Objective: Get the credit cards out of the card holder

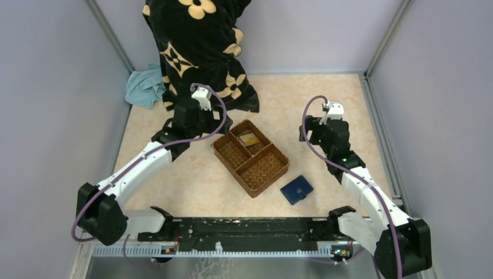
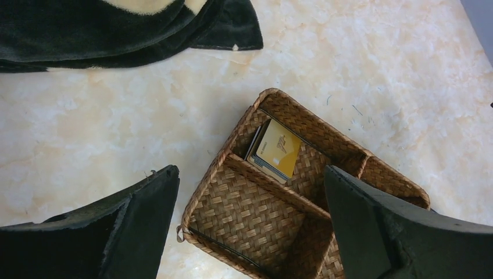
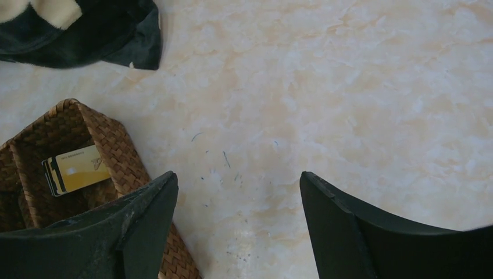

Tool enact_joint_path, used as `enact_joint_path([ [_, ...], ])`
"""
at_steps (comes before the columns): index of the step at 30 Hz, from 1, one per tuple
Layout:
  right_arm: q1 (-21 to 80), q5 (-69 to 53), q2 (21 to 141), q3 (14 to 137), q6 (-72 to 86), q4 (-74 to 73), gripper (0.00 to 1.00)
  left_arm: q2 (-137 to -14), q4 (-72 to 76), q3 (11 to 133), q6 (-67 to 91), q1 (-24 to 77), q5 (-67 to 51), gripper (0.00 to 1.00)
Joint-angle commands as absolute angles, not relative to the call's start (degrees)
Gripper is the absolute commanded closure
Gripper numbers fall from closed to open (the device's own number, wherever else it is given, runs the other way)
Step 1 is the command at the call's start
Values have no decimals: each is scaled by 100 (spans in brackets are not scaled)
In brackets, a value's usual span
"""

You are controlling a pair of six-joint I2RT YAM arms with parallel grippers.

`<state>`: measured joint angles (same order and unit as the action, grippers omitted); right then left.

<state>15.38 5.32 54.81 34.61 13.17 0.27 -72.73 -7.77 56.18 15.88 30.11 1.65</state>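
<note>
The yellow-gold credit cards (image 1: 249, 139) lie stacked in the far compartment of the brown wicker basket (image 1: 273, 174). They also show in the left wrist view (image 2: 279, 150) and the right wrist view (image 3: 75, 168). The navy card holder (image 1: 296, 189) lies shut on the table, just right of the basket's near corner, seen only from the top. My left gripper (image 1: 215, 125) is open and empty, hovering at the basket's left side (image 2: 250, 174). My right gripper (image 1: 306, 131) is open and empty above bare table right of the basket (image 3: 238, 177).
The basket (image 2: 302, 119) has three compartments; the other two are empty. Its far corner shows in the right wrist view (image 3: 116, 139). A black blanket with cream flowers (image 1: 197, 52) is heaped at the back left, beside a teal cloth (image 1: 145, 87). Walls enclose the table on three sides.
</note>
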Motion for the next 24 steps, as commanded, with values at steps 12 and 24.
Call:
enact_joint_path([
  [12,1570,318,5593,3627,1530,334,53,-7195,-877,5805,1371,2986,-45,10],
  [24,1590,-656,6531,3911,2039,1129,62,-7542,-1142,5950,1707,2988,-512,74],
])
